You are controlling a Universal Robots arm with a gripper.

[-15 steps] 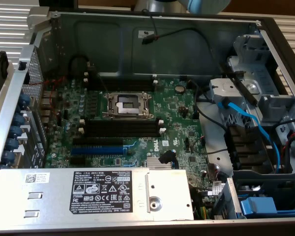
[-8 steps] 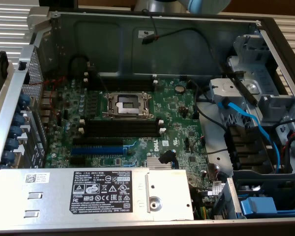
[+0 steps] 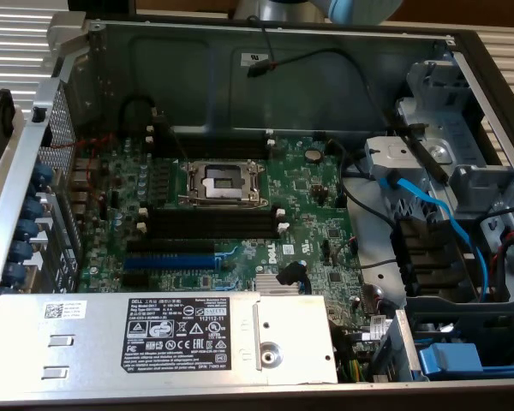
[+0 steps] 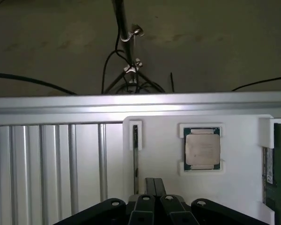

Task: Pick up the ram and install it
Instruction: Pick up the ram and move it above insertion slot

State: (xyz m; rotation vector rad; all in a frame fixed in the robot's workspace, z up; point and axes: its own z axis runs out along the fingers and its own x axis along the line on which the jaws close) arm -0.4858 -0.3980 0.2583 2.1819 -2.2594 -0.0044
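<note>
My gripper (image 4: pixel 154 182) is shut, its two dark fingers pressed together with nothing between them. It hovers over a white holder plate (image 4: pixel 164 140). Just beside the fingertips, a long thin dark strip stands on edge in a white bracket; it looks like the ram (image 4: pixel 136 157) seen edge-on. In the exterior view the open computer case holds the green motherboard (image 3: pixel 300 184), with black memory slots (image 3: pixel 210 224) with white end clips lying empty below the processor socket (image 3: pixel 223 181). More black slots (image 3: pixel 207 150) lie above the socket.
A processor chip (image 4: pixel 202 149) sits in the plate beside the ram. A green board with a white label (image 4: pixel 269 171) lies at the plate's edge. Ribbed aluminium (image 4: pixel 47 164) flanks the plate. The case holds a power supply (image 3: pixel 154 338), blue cables (image 3: pixel 437 214) and drive cages (image 3: pixel 463 154).
</note>
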